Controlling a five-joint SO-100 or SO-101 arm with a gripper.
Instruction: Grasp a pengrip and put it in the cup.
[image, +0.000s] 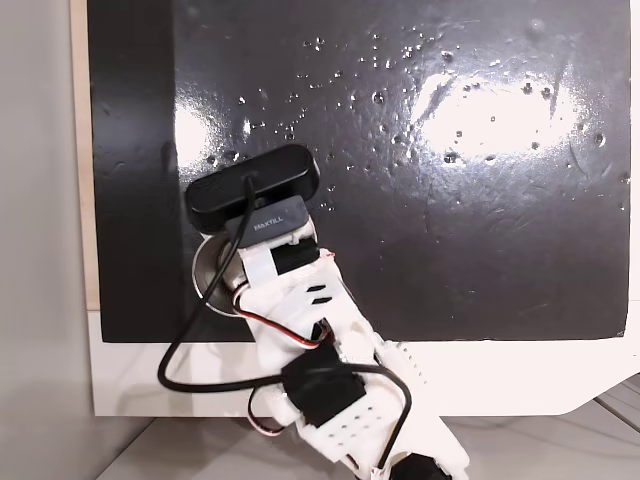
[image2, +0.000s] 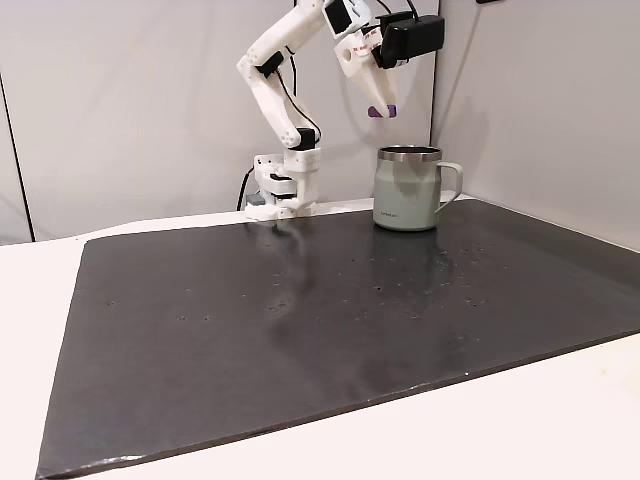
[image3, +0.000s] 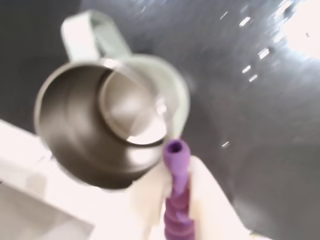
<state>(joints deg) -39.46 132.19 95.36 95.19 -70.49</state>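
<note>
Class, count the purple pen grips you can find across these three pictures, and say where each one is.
1. The pengrip is clamped in the pincer, held in the air above the cup. The cup's steel inside looks empty in the wrist view.

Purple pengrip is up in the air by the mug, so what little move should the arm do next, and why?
Probably slide a bit further over the cup before letting go. The end effector holds the pengrip above the cup, but in the wrist view its tip sits at the rim's edge, not over the steel middle. Dropped now, it might bounce off the rim.
</note>
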